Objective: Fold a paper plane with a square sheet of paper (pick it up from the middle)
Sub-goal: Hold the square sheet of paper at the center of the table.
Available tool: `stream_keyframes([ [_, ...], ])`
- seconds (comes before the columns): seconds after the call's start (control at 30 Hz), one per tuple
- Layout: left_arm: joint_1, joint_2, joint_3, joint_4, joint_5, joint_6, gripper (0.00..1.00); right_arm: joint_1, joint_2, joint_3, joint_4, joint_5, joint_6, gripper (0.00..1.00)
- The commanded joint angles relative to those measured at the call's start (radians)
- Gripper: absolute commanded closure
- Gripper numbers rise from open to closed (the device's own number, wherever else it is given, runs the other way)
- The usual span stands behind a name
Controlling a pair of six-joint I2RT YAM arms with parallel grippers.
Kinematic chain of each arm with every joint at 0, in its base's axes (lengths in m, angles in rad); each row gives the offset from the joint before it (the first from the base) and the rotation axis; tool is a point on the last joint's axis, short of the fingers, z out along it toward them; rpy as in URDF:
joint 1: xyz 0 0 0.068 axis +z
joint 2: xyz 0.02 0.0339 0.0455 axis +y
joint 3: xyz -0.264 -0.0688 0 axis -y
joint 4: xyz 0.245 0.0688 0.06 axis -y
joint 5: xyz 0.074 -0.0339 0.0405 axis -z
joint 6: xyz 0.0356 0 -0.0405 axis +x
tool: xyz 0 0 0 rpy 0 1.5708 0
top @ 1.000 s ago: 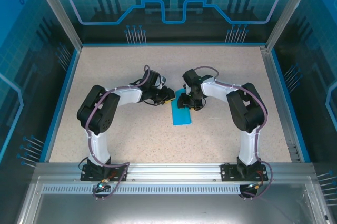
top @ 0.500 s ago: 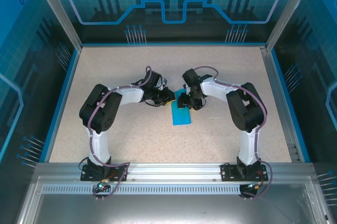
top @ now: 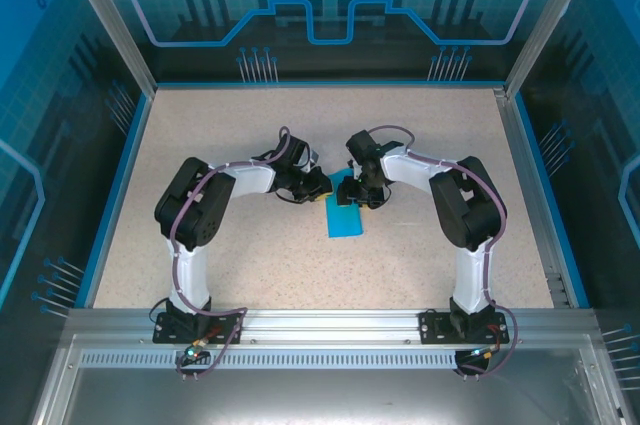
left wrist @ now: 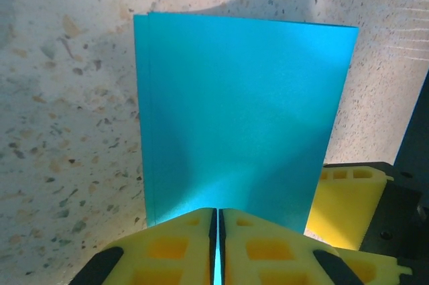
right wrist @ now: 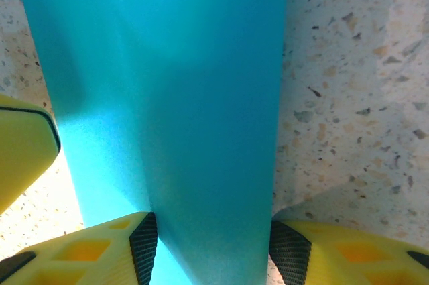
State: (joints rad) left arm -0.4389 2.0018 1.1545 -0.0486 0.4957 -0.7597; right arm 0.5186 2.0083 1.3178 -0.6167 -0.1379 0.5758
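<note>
The square sheet of paper (top: 345, 213) lies folded into a cyan-blue rectangle at the middle of the table. My left gripper (top: 322, 185) meets its upper left edge. In the left wrist view the paper (left wrist: 241, 117) stretches away from my left gripper (left wrist: 216, 212), whose yellow fingers are nearly shut above it. My right gripper (top: 360, 193) is at the paper's upper right end. In the right wrist view the paper (right wrist: 174, 97) runs between the spread pads of my right gripper (right wrist: 208, 231), which stands open, its left finger over the paper.
The speckled table (top: 250, 135) is bordered by a blue rim and metal frame posts (top: 110, 15). A yellow finger of the right gripper (left wrist: 348, 198) sits close beside the paper in the left wrist view. The left gripper's finger (right wrist: 23, 144) is in the right wrist view.
My left gripper has nearly closed its jaws over the paper's edge, and the left arm has shifted slightly to the right. The right arm and the paper have stayed put.
</note>
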Motion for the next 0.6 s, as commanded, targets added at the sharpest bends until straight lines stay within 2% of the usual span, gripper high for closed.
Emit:
stream_keyframes([
  [0.0, -0.007, 0.028, 0.028, -0.041, 0.031, 0.023, 0.88, 0.013, 0.168, -0.072, 0.055, 0.032, -0.009, 0.45],
  [0.4, -0.011, 0.055, 0.043, -0.132, -0.02, 0.047, 0.92, 0.015, 0.17, -0.069, 0.057, 0.029, -0.007, 0.45],
  [0.57, -0.01, 0.064, 0.041, -0.194, -0.046, 0.072, 0.93, 0.011, 0.101, -0.059, 0.052, -0.003, 0.006, 0.44],
])
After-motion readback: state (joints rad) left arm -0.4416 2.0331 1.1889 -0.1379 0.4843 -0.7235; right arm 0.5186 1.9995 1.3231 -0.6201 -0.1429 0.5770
